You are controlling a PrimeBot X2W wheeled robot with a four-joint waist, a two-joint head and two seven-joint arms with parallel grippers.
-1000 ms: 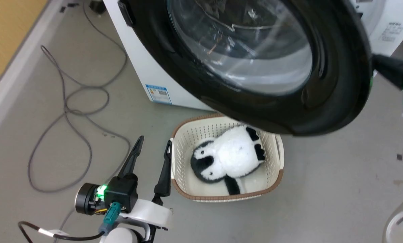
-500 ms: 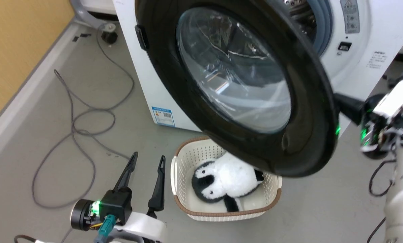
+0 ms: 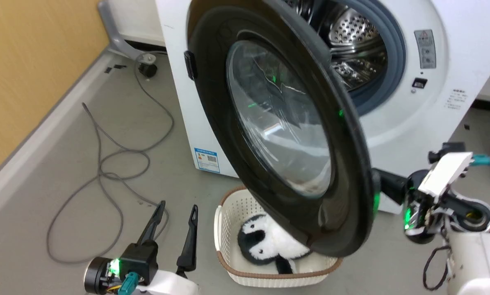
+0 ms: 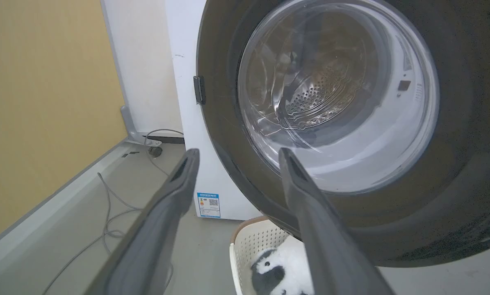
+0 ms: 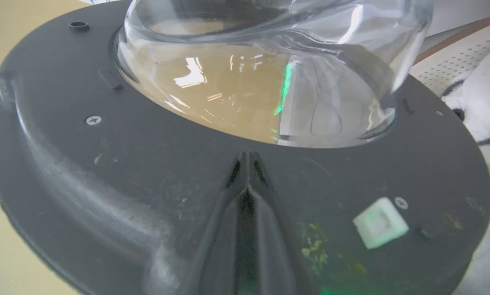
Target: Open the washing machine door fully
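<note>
The washing machine door is seen swung well out from the steel drum, hinged at its nine o'clock side, yet judged short of fully open. The right claw, fingers pressed together and holding nothing, is set against the door's inner face near its four o'clock edge. The left claw is held spread and idle at seven o'clock. A cream basket at six o'clock is occupied by a plush penguin.
</note>
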